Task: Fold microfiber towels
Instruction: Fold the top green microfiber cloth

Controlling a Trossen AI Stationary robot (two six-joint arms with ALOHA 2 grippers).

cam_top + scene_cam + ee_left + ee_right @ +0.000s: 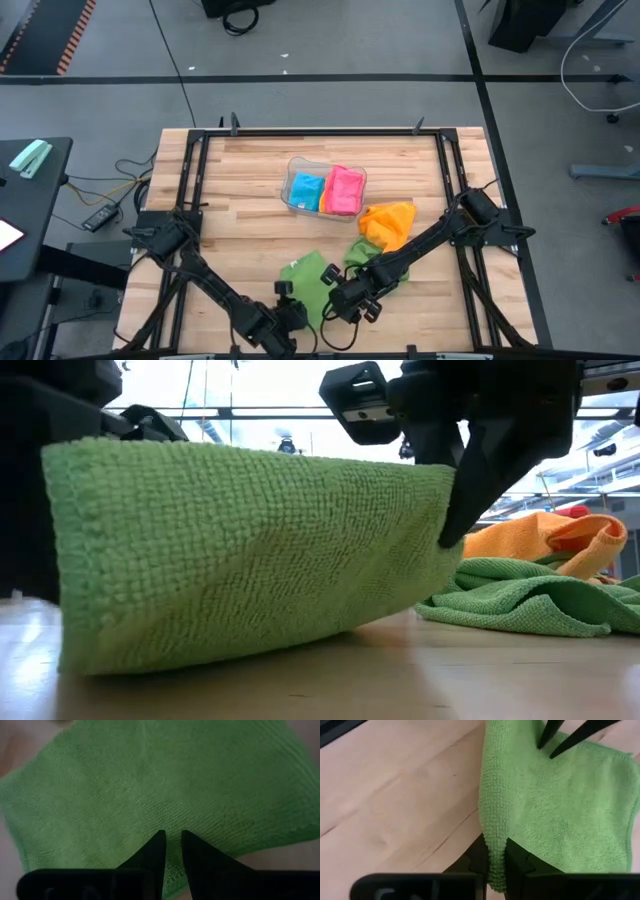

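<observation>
Wooden worktop (240, 190) carries my green towel (303, 281) near its front edge. My right claw (495, 851) pinches its folded edge; my left claw (171, 845), fingers nearly together, presses its opposite side.

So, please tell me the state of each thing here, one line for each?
green towel: partly folded, held at one edge
second green towel: crumpled on the table
orange towel: crumpled, unfolded
blue towel: folded, in the tray
pink towel: folded, in the tray
tray: holds three towels, including a second orange one
left gripper: nearly shut over the green towel
right gripper: shut on the green towel's edge
</observation>
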